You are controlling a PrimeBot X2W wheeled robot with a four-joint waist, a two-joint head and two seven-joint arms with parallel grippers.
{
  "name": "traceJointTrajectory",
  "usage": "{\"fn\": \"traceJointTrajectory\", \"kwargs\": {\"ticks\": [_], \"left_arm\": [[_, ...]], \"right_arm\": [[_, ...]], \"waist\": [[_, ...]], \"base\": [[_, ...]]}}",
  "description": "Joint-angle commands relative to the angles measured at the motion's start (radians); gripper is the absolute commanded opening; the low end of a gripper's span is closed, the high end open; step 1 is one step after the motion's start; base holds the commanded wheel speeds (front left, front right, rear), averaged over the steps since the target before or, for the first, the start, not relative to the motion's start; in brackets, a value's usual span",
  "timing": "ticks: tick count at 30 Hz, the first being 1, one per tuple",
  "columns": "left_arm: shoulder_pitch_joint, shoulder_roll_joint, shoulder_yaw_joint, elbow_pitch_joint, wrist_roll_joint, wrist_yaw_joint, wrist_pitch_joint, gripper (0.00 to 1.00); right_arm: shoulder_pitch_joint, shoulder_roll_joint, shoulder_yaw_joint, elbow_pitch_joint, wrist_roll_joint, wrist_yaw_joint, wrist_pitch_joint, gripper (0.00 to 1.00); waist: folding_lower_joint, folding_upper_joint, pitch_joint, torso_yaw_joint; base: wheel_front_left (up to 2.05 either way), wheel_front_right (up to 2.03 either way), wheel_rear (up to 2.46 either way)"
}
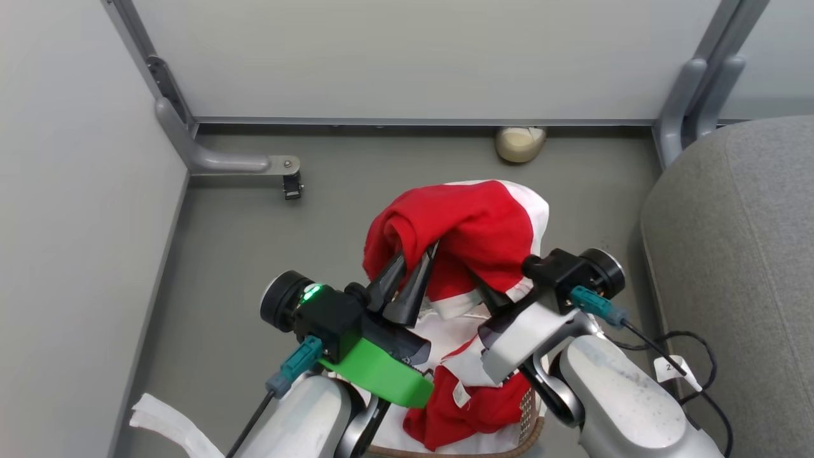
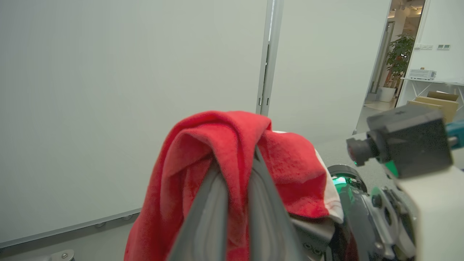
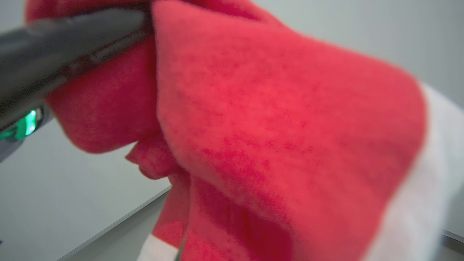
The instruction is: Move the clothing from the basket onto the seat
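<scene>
I hold a red garment with a white panel (image 1: pixel 474 232) up above the basket. My left gripper (image 1: pixel 418 252) is shut on a fold of it; in the left wrist view the red cloth (image 2: pixel 235 188) is pinched between my two fingers (image 2: pixel 212 214). My right gripper (image 1: pixel 484 289) reaches under the same garment from the right, and the cloth (image 3: pixel 275 119) hides its fingertips. A second red and white garment (image 1: pixel 455 410) lies in the basket (image 1: pixel 531 432) between my forearms. The grey seat (image 1: pixel 738 254) rises at the right.
Pale partition walls close in the back and left, with a metal foot bracket (image 1: pixel 245 164) on the grey floor. A cream round object (image 1: pixel 520 143) lies by the back wall. A white cloth strip (image 1: pixel 165 420) is at lower left; black cables (image 1: pixel 683 353) trail beside the seat.
</scene>
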Motion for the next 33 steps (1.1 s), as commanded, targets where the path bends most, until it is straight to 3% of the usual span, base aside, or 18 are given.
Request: {"fn": "traceJointTrajectory", "kwargs": {"ticks": [1,8,17,23,27,33], "left_arm": [[0.016,0.002,0.006,-0.003,0.011,-0.003,0.0,1.0],[0.018,0.002,0.047,-0.011,0.044,-0.001,0.001,1.0],[0.002,0.002,0.105,-0.003,0.094,-0.008,0.001,1.0],[-0.018,0.003,0.114,0.022,0.123,-0.015,0.001,1.0],[-0.028,0.004,0.114,0.035,0.135,-0.015,0.001,1.0],[-0.052,0.018,0.09,0.055,0.147,-0.016,0.001,1.0]], "right_arm": [[0.027,-0.005,-0.027,-0.013,-0.012,-0.001,-0.002,0.0],[0.073,-0.005,-0.126,-0.12,-0.039,-0.001,-0.002,0.0],[0.119,0.004,-0.223,-0.208,-0.047,-0.001,-0.002,0.0],[0.146,0.01,-0.267,-0.234,-0.047,-0.001,-0.002,0.0],[0.162,0.015,-0.313,-0.235,-0.041,-0.001,-0.002,0.0],[0.125,0.017,-0.442,-0.195,-0.055,-0.001,-0.002,0.0]], "waist": [[0.0001,0.0,0.006,-0.028],[0.0001,0.0,0.037,-0.153],[0.0001,0.0,0.095,-0.428],[0.0001,0.0,0.135,-0.571],[0.0001,0.0,0.16,-0.626],[0.0001,0.0,0.221,-0.649]], "base": [[0.0,0.0,0.0],[0.0,0.0,0.0],[0.0,0.0,0.0],[0.0,0.0,0.0],[0.0,0.0,0.0],[0.0,0.0,0.0]]}}
